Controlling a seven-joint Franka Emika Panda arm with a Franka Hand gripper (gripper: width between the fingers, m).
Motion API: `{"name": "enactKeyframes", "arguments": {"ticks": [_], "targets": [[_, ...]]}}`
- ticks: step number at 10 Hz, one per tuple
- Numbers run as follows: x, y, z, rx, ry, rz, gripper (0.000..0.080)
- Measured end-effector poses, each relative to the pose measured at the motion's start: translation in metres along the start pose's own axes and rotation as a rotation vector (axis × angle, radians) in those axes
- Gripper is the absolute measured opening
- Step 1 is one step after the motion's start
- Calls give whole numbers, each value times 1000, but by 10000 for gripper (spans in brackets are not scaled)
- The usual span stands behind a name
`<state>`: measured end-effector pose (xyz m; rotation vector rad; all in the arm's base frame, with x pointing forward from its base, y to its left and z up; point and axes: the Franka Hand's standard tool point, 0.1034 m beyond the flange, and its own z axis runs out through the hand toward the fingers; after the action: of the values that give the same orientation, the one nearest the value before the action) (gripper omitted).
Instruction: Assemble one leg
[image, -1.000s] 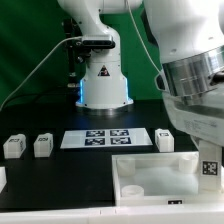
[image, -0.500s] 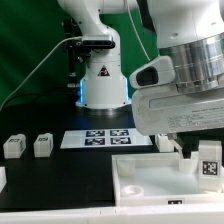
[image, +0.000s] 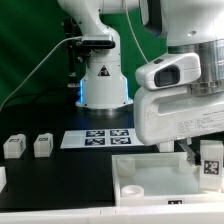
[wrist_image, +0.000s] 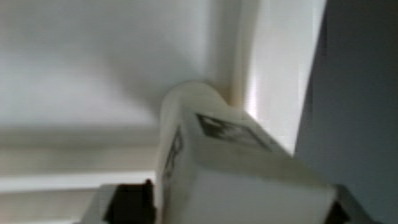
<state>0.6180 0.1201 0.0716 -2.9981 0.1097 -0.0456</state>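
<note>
My gripper (image: 207, 160) is closing on a leg (image: 211, 160), a small white block with a black-and-white tag, at the right end of the large white panel (image: 150, 178). In the wrist view the leg (wrist_image: 228, 150) fills the space between my dark fingers (wrist_image: 128, 205), with the white panel's surface (wrist_image: 89, 90) close behind it. Two more legs (image: 13, 146) (image: 42, 146) stand at the exterior view's left, well away from the gripper.
The marker board (image: 95, 138) lies in front of the robot base (image: 103, 85). Another white part (image: 2, 178) shows at the left edge. My wrist housing (image: 180, 110) hides the table behind the panel's right side.
My hand has turned, with the leg between its fingers, over the panel's right side. It now hides the leg that stood by the marker board's right end.
</note>
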Motion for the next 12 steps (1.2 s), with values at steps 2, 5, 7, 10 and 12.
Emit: {"name": "enactKeyframes", "arguments": {"ticks": [2,5,7,10,12], "targets": [[0,6,0,-4,0,298,300],[3,10,2,3,19,669,300],[8,9,1,30,46,1004,300],[8,4,5,186,26,1803,299],[7,2,6,189,23,1782,299]]}}
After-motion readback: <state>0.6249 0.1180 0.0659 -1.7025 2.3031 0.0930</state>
